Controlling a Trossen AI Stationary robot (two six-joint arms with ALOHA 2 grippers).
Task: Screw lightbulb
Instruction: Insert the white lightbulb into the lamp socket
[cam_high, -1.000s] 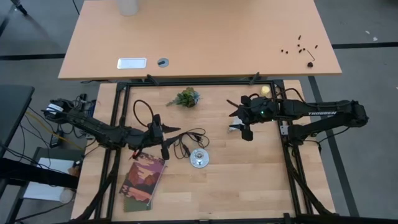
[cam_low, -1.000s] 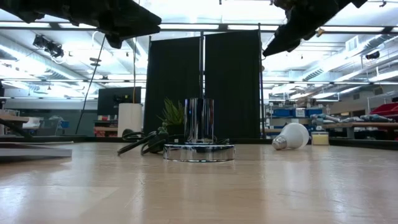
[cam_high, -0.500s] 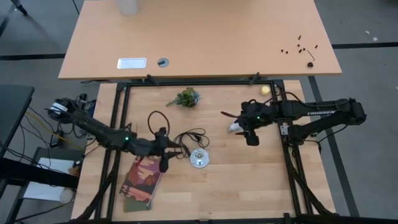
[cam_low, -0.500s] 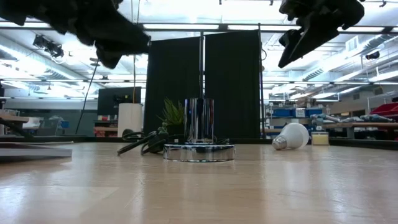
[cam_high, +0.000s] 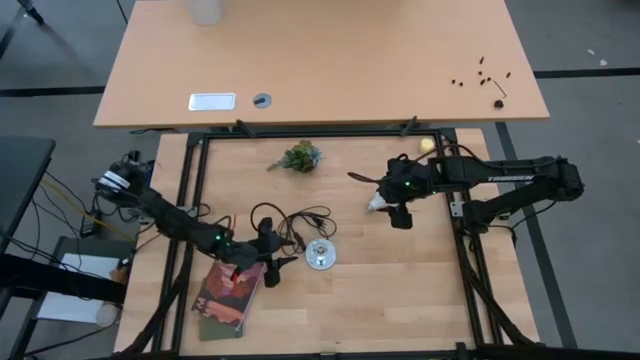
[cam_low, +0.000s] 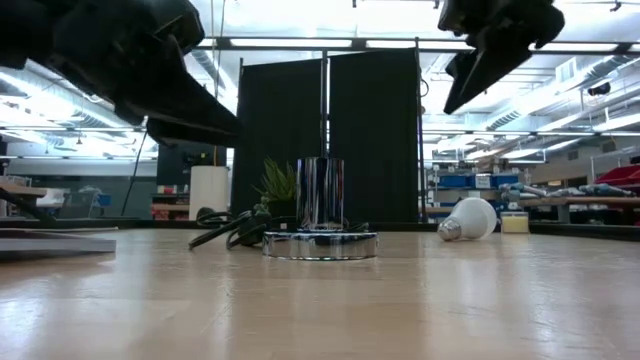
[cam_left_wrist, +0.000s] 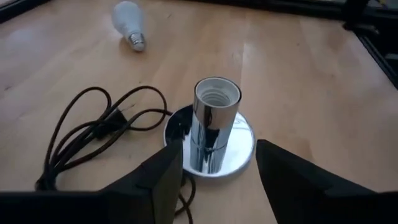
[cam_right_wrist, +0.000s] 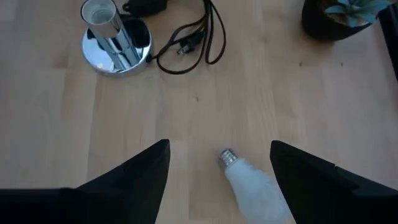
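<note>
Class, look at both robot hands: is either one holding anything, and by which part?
Nothing is held. Both hands are open: the right hand hovers over the lightbulb, the left hand near the socket.

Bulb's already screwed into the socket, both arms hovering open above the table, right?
No. The bulb lies loose on the table, apart from the empty socket, as the right wrist view shows. Both arms do hover open above the table.

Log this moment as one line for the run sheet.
left gripper: open, above socket base | right gripper: open, over lightbulb | lightbulb: lying on table, not held | socket: empty
</note>
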